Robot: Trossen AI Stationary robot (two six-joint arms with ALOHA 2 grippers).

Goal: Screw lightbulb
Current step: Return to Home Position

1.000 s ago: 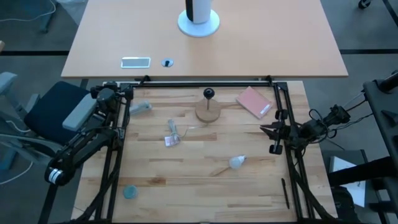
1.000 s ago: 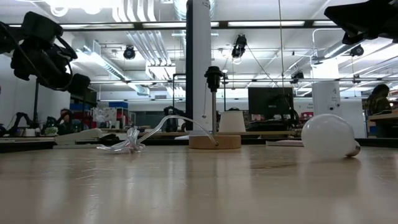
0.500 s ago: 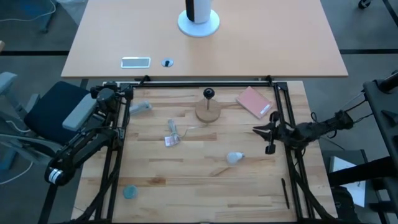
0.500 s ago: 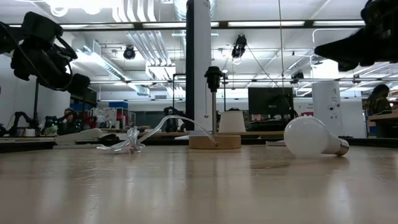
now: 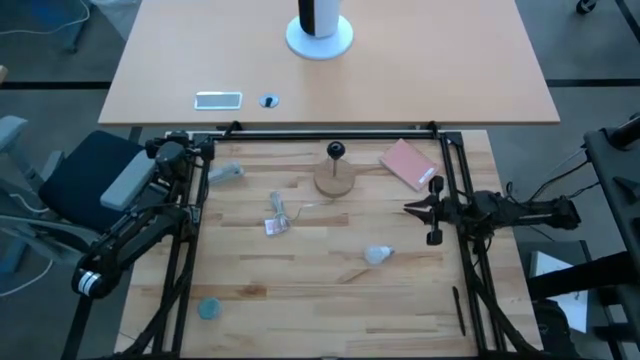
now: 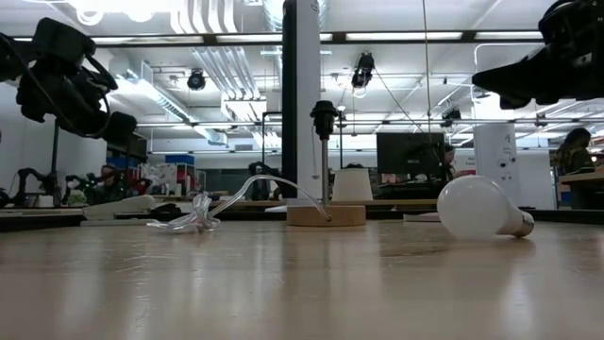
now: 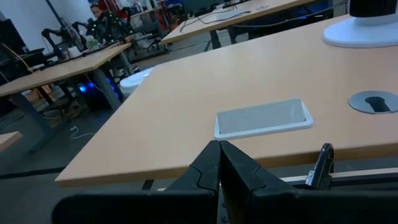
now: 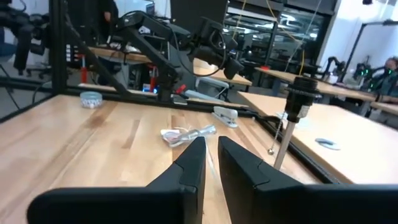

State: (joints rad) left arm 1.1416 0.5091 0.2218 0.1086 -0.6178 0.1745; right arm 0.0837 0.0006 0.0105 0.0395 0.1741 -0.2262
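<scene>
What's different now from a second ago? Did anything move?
The lightbulb rolled a little toward the left arm's side, then rocked back slightly; nothing touches it. The right arm straightened out, and the right gripper slid slightly inward over the table's right side, holding nothing. Nothing was grabbed or let go. The left gripper, lamp stand and pink pad stayed put.

Bright, even overhead light: ceiling strips (image 6: 406, 36) run across the rm, some glare off them in low view. Table (image 5: 300, 300) evenly lit, shadows soft & short. Lightbulb (image 6: 477, 208) top-lit, faint soft shadow on the wood by it. Left arm (image 6: 61, 71) & right arm (image 6: 557, 57) read as dark backlit silhouettes vs ceiling. Tabletop has mild sheen.
</scene>
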